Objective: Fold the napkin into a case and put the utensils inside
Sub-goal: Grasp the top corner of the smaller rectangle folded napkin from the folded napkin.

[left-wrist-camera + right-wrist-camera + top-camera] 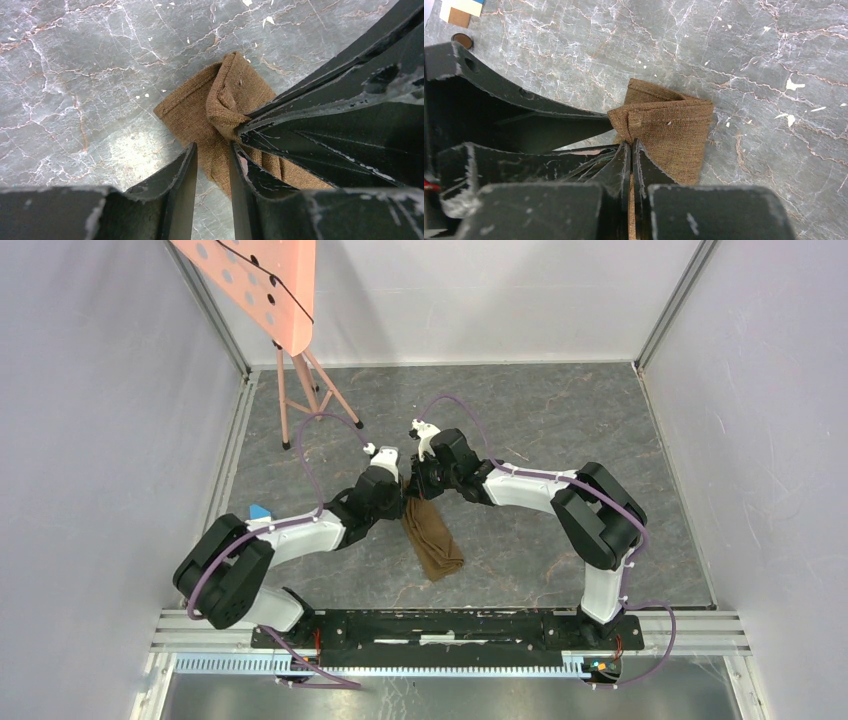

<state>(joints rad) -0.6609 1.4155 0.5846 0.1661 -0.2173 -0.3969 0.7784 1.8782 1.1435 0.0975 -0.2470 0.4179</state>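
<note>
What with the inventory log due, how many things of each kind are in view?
napkin: 1
grippers: 2 (left gripper, right gripper)
pink stand: 1
blue-and-wood block: 1
Total: 5

Grey marbled table (pixel 560 420) with tan napkin (pixel 436 545), pink tripod (pixel 284 405), blue block (pixel 260 511)

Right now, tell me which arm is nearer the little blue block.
Left. The left arm passes right beside the blue block; the right arm reaches in from the far side of the brown cloth.
</note>
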